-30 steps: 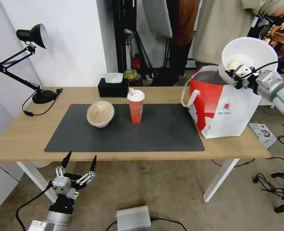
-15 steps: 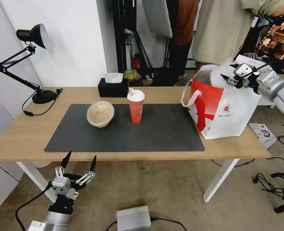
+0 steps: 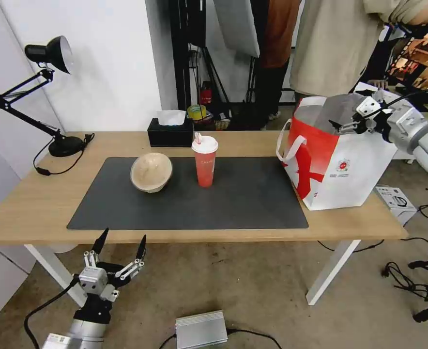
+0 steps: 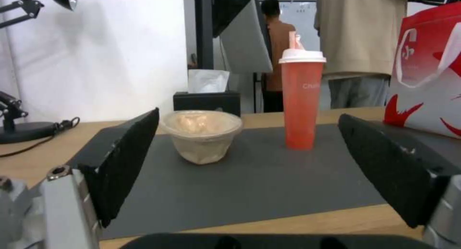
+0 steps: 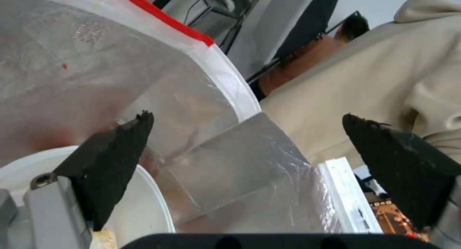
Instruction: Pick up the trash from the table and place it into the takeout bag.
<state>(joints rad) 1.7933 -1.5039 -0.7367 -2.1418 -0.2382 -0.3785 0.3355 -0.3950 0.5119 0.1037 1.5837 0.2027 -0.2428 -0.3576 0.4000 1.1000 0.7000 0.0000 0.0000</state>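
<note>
You have one of three pieces dealt with: the white bowl [image 5: 144,213] lies inside the takeout bag [image 3: 354,169], its rim showing low against the silver foil lining in the right wrist view, with a bit of food scrap at its edge. The right gripper [image 3: 352,123] hangs at the bag's mouth with its jaws spread wide and nothing between them, so I judge the bowl is released and that arm is free. Two pieces are left. The red cup [image 3: 205,162] with its white lid and straw stands upright on the dark mat [image 3: 252,203], well to the left of the bag, and the tan bowl [image 3: 151,172] sits on the same mat just beyond the cup, farther from the bag. The left gripper [image 3: 119,245] is parked in front of the desk [image 3: 25,208], a little above the height of its top and far from the bag, jaws wide open and holding nothing; its wrist view looks straight across the mat at the tan bowl and the cup. Around them, the black tissue box [image 3: 170,133] sits at the back edge of the desk, behind the cup, and it is not trash. The desk lamp [image 3: 35,87] stands at the end of the desk farthest from the bag, with its cord trailing on the wood. The bag's white strap handle [image 3: 286,145] loops out on the cup's side, and that could catch a gripper coming in with the cup. People stand behind the bag.
</note>
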